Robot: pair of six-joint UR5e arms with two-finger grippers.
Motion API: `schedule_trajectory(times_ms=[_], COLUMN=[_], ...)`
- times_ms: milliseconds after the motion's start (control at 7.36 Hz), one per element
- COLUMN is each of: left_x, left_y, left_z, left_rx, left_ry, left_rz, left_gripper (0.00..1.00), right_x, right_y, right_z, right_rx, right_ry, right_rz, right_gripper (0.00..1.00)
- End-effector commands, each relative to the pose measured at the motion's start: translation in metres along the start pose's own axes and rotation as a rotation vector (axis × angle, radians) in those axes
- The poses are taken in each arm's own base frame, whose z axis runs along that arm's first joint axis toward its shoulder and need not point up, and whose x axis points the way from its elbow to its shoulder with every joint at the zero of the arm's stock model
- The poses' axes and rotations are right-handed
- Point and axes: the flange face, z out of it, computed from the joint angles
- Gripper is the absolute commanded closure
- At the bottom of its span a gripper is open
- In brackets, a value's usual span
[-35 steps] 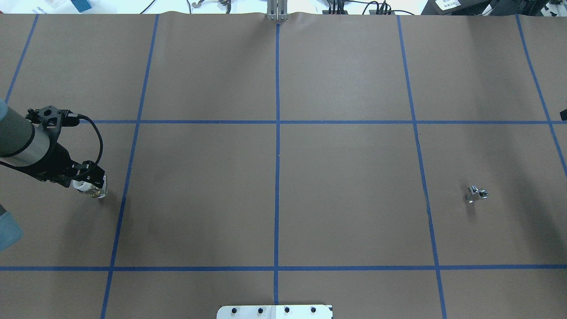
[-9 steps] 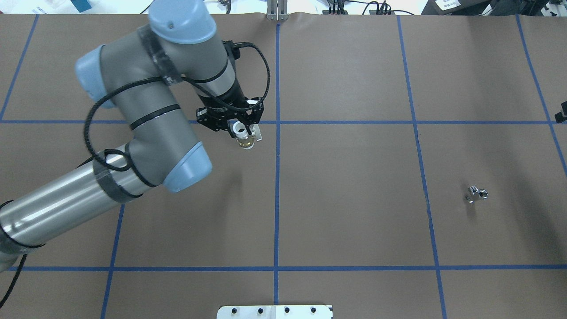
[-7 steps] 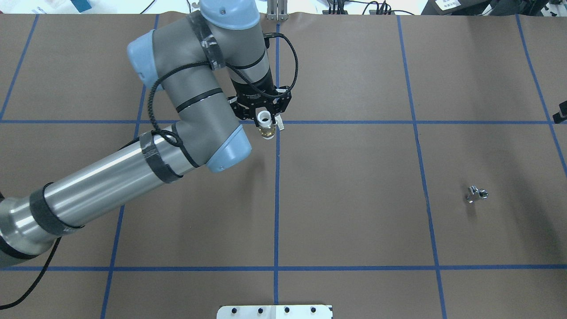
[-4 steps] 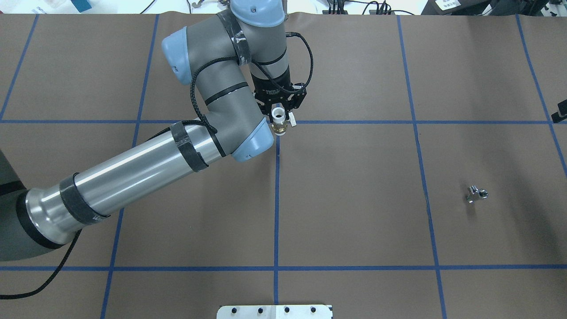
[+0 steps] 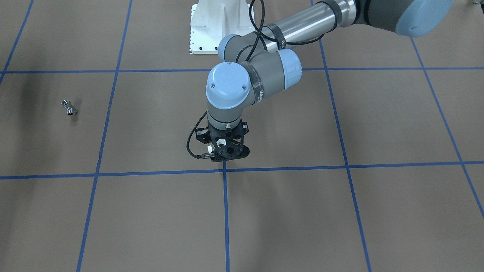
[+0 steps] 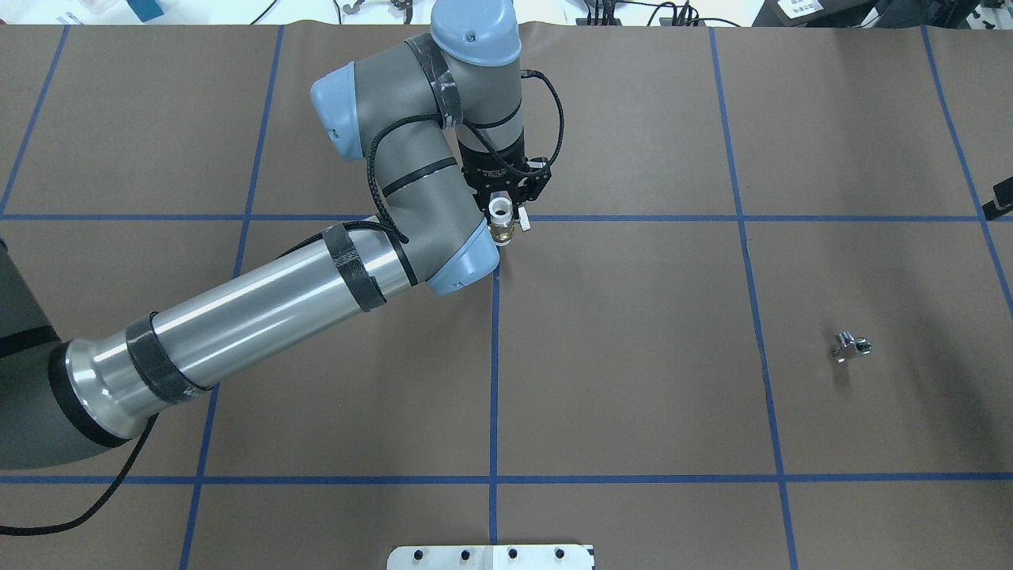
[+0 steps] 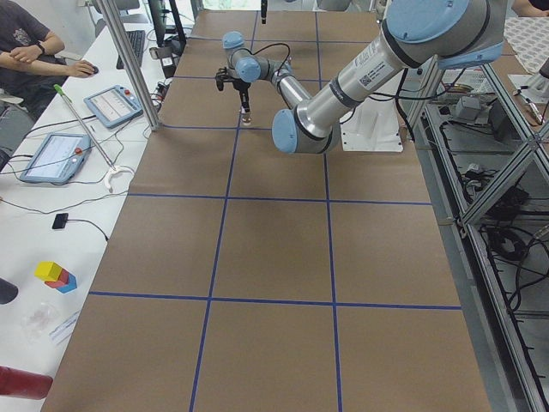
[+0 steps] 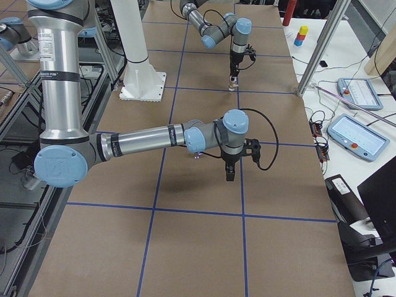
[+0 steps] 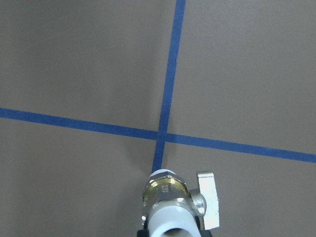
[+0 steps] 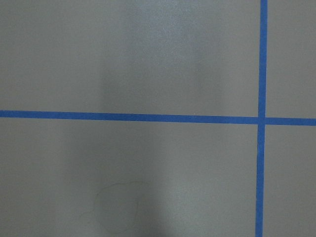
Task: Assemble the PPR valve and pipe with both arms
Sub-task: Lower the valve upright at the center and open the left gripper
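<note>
Your left hand (image 6: pixel 500 212) is pinching the PPR valve (image 9: pixel 168 191) by its white collar. The brass end points down, just over the blue tape cross (image 9: pixel 164 134) at the middle of the desk (image 6: pixel 633 380). Holding it upright there probably offers it at a spot both arms can reach. Its silver tab handle (image 9: pixel 207 197) sticks out sideways, free of the fingers.

The pipe (image 6: pixel 851 346) lies loose on the desk, well apart from the cross, toward the robot's right and nearer its base. The right hand (image 8: pixel 229 174) hangs pointing down, also to the right of the cross. You cannot tell whether it is spread or pressed together.

From cross to pipe, only brown paper and tape lines show. The pipe sits well inside the desk's edges, so the right arm should have room to come in from any side.
</note>
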Motion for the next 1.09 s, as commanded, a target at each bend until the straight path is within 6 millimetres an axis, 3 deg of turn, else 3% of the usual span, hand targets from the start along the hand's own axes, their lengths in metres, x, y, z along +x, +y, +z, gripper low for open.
schedule_trajectory(times_ms=[0,951], left_x=[0.0,-0.005], left_y=[-0.001,0.0], left_z=[0.004,0.015], left_rx=[0.003,-0.006], left_ry=[-0.004,-0.018], left_rz=[-0.001,-0.012], left_gripper=[1.0,1.0], right_x=[-0.001,-0.004], right_y=[0.0,-0.001], right_z=[-0.001,-0.004], right_rx=[0.002,0.024], right_ry=[-0.001,-0.008], right_rz=[0.0,-0.017], right_gripper=[0.0,0.0])
